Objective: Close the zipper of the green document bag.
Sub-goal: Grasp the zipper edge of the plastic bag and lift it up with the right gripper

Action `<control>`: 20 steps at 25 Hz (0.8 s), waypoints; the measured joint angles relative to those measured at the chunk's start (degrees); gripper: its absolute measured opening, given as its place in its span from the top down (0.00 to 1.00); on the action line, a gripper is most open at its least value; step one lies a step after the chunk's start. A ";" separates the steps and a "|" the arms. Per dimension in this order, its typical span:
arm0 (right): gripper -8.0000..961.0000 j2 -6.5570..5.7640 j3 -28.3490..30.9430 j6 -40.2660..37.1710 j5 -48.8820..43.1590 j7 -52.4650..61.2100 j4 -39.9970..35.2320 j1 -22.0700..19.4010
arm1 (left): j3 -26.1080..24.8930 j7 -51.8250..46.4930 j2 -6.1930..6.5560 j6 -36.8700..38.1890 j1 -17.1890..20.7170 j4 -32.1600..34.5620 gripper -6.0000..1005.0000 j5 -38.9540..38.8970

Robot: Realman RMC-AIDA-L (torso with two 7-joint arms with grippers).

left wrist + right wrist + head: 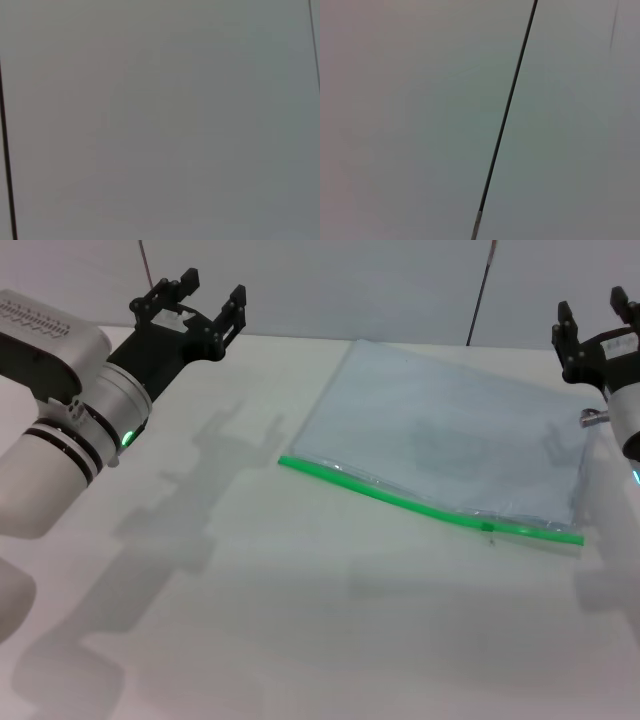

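Note:
The green document bag [450, 430] lies flat on the white table, right of centre in the head view; it is a translucent pale blue-grey pouch. Its bright green zipper [420, 503] runs along the near long edge, with a tiny slider tab [489, 527] toward the right end. My left gripper [200, 300] hangs open in the air at the far left, well away from the bag. My right gripper [597, 320] is raised at the far right, above the bag's right end, fingers apart. Both wrist views show only a plain grey wall.
The white table [300, 620] stretches in front of the bag and to its left. A pale wall with dark seams [478, 295] stands behind the table. A dark seam line [507, 115] crosses the right wrist view.

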 joint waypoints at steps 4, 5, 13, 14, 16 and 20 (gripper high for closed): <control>0.40 -0.02 0.04 0.00 0.25 0.00 0.00 0.03 | -0.11 -0.53 0.04 0.11 0.02 0.16 0.37 0.00; 0.40 -0.02 0.02 -0.02 0.41 0.00 0.00 0.05 | -0.12 -0.60 0.05 0.18 -0.02 0.25 0.37 0.00; 0.40 -0.03 -0.39 -0.27 0.75 0.00 0.00 0.22 | -0.21 -1.16 0.17 0.43 -0.03 0.60 0.37 -0.20; 0.40 -0.03 -0.42 -0.42 0.75 0.00 -0.01 0.23 | -0.17 -1.19 0.17 0.47 -0.03 0.61 0.37 -0.42; 0.40 -0.07 -0.44 -0.93 0.74 0.00 -0.09 0.24 | -0.08 -1.21 0.18 0.49 -0.03 0.62 0.37 -0.77; 0.40 -0.21 -0.88 -2.91 0.33 0.00 -1.06 0.30 | 0.04 -1.23 0.27 0.53 0.11 0.85 0.37 -0.89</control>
